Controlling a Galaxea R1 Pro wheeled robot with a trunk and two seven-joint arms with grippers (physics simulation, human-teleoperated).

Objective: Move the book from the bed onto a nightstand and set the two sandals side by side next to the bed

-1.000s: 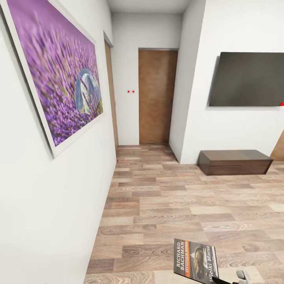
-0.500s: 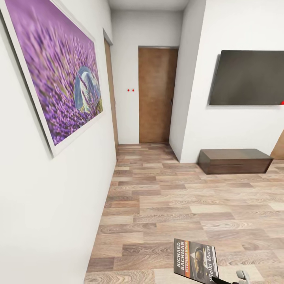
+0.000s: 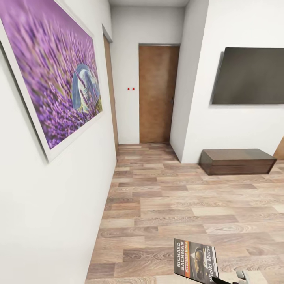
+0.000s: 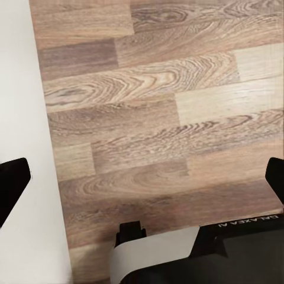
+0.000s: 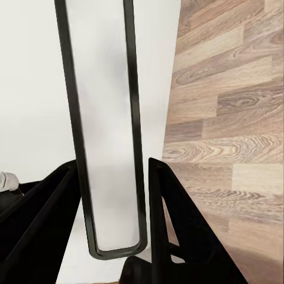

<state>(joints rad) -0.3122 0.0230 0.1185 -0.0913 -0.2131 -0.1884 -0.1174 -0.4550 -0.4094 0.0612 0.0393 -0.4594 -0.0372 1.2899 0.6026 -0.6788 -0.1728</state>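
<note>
step: carrying book [image 3: 195,261] to a nightstand | right gripper [image 5: 112,207] clamped on book's edge, book held low over floor [image 3: 165,205] | left gripper [image 4: 142,177] spread, empty | next: find the bed and lamp nightstand, drive over

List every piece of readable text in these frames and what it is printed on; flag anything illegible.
"RICHARD BACHMAN": white lettering on the book cover, head view.
"STEPHEN KING": smaller orange line beside it on the same cover, slightly blurred.
"...jelki Marsz": partial title on the cover, start cut off, reading unsure.
"GALAXEA" plus further blurred letters: on the dark robot part, seen upside down in the left wrist view.
</note>
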